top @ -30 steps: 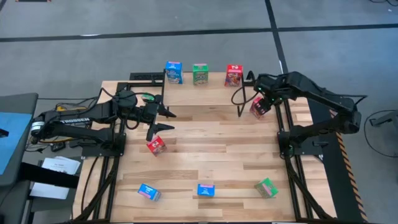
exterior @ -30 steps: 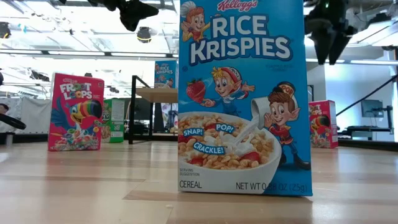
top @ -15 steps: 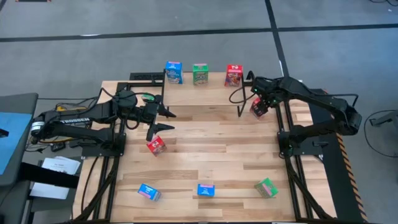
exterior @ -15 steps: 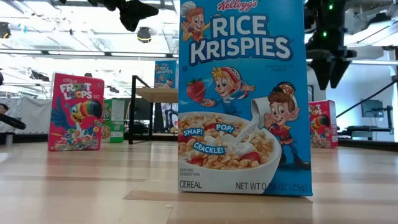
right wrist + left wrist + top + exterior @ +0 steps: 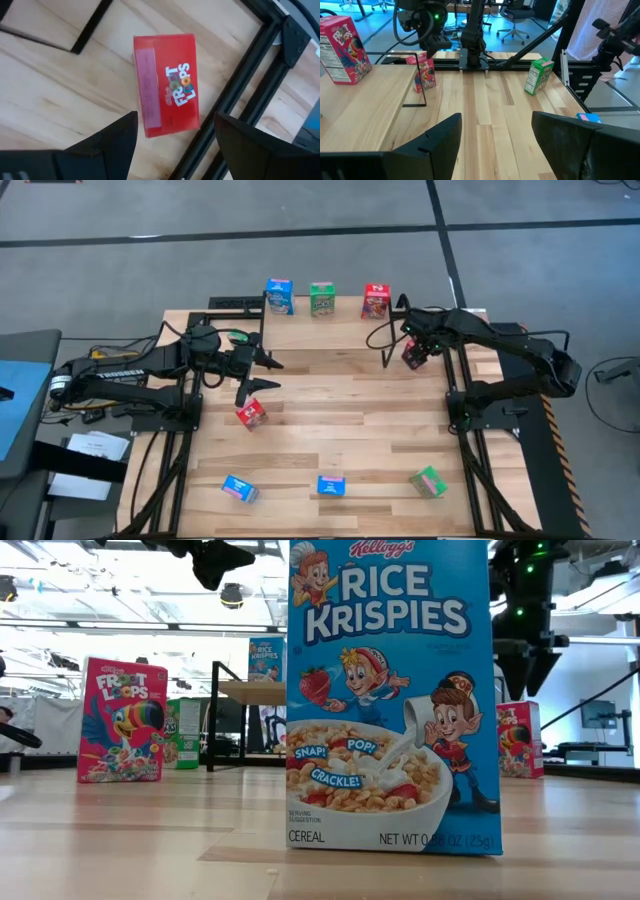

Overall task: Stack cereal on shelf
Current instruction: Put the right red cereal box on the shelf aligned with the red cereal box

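Eight cereal boxes show from above, with the shelf (image 5: pixel 325 330) as landmark at the far middle of the bench (image 5: pixel 330 430). Three stand on the shelf in a row: one blue box (image 5: pixel 279 297), one green box (image 5: pixel 321 299) and one red box (image 5: pixel 376 301).

A second red box (image 5: pixel 415 352) stands on the bench just off the shelf's right end, beside the black frame rail. The right tool (image 5: pixel 418 343) hangs directly over it, fingers apart and spanning the box without touching it; the right wrist view looks straight down on the box top between the two dark fingers (image 5: pixel 105 137).

A third red box (image 5: pixel 251 413) stands on the bench in front of the shelf's left end. The left tool (image 5: pixel 263 373) hovers between that box and the shelf, its fingers spread and holding nothing.

Well away from the shelf, along the near edge of the bench, lie three more: a blue box at the left (image 5: pixel 239 489), a blue box in the middle (image 5: pixel 331 484) and a green box at the right (image 5: pixel 428 481).

That makes three red, two green and three blue in the overhead view. The low view is largely filled by the middle blue box.
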Tool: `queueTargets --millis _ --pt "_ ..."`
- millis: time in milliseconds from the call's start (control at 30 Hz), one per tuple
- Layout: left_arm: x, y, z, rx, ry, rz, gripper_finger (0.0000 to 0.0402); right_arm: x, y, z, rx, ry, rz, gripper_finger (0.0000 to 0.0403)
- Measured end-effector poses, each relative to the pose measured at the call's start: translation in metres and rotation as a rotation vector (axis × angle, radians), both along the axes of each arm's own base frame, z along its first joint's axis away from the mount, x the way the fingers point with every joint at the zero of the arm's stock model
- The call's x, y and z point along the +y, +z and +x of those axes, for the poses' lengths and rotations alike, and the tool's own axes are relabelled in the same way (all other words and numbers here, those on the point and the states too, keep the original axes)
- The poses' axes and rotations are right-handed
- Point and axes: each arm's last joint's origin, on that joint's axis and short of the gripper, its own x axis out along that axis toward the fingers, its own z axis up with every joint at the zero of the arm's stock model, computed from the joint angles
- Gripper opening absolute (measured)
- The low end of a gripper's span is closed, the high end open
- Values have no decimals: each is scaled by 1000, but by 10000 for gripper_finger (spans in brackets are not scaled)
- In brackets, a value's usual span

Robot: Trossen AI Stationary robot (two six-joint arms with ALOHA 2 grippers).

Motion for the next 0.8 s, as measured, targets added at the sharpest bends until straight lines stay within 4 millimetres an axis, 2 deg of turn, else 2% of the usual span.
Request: queueTargets --millis 600,800 --pt "0 0 0 0 0 0 231 -6 -1 2 -24 -17 -13 286" --pt "0 0 0 0 -1 0 231 -11 -11 8 28 -25 17 286"
